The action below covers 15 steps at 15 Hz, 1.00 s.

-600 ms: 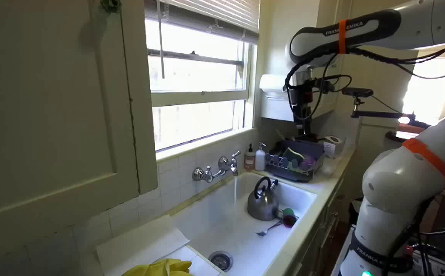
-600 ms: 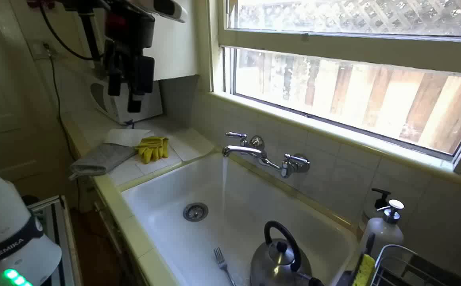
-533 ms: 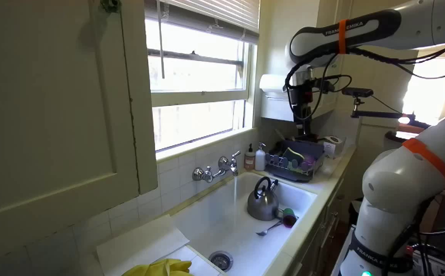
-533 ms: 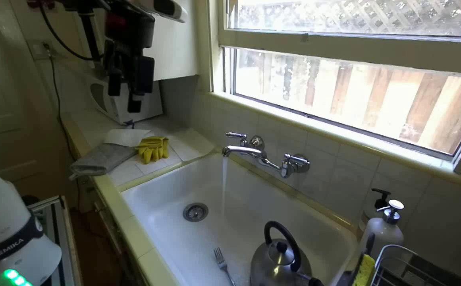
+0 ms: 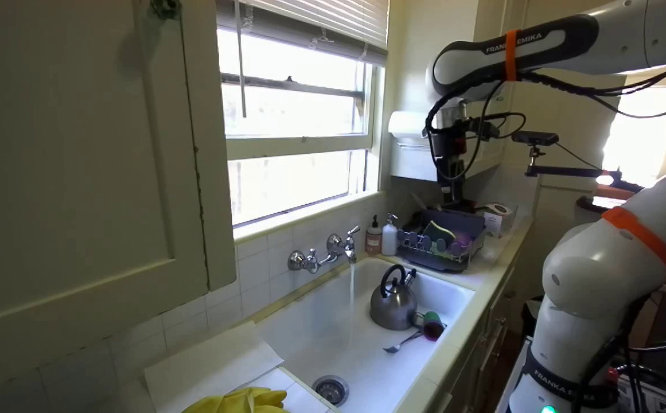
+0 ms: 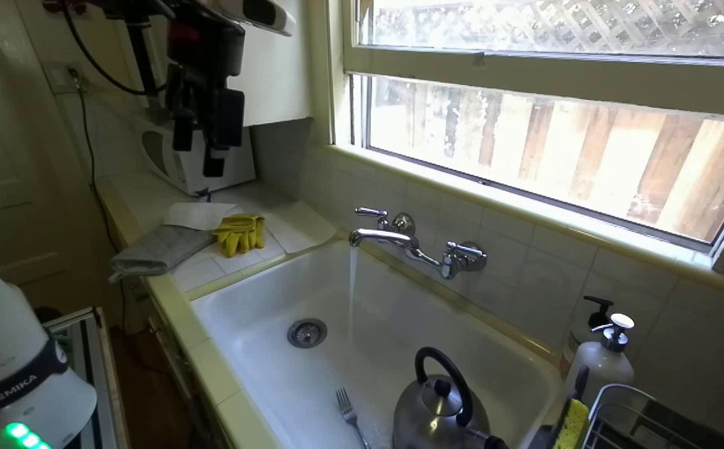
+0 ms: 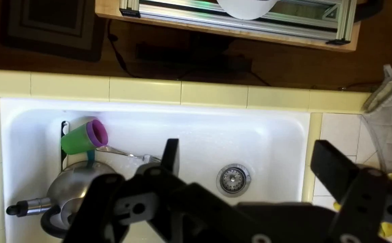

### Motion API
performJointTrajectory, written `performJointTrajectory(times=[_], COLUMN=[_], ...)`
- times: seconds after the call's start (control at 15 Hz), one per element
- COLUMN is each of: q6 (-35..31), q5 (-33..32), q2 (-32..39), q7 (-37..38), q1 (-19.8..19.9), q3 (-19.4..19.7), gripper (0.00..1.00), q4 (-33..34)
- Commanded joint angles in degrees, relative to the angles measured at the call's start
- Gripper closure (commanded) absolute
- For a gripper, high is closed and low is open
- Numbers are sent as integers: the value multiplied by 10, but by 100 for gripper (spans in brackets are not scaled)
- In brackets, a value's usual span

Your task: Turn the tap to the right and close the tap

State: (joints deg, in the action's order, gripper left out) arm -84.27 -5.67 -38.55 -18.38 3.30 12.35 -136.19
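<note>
While water [image 6: 353,274] runs from the tap [image 6: 410,244] on the far wall [image 6: 542,268] above the sink [image 6: 386,330], the gripper [image 7: 250,157], its fingers [image 7: 171,157] apart, should descend slowly, meet the tap squarely and turn it right without forcing.

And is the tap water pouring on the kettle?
No, the stream from the tap falls into the sink, apart from the kettle.
</note>
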Motion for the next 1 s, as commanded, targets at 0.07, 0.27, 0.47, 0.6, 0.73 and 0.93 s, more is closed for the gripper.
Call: performJointTrajectory(times=[0.07, 0.27, 0.47, 0.6, 0.73, 0.93], q6=[-111, -220, -324, -379, -431, -509], q5=[29, 56, 60, 57, 62, 71], q2=[40, 75, 110, 140, 165, 205], q7=[47, 51, 53, 62, 64, 71], q1=[1, -5, -5, -3, -4, -5], q3=[-9, -12, -26, -34, -36, -37], gripper=[0, 0, 0, 0, 0, 0], q4=[-14, -29, -47, -56, -65, -75])
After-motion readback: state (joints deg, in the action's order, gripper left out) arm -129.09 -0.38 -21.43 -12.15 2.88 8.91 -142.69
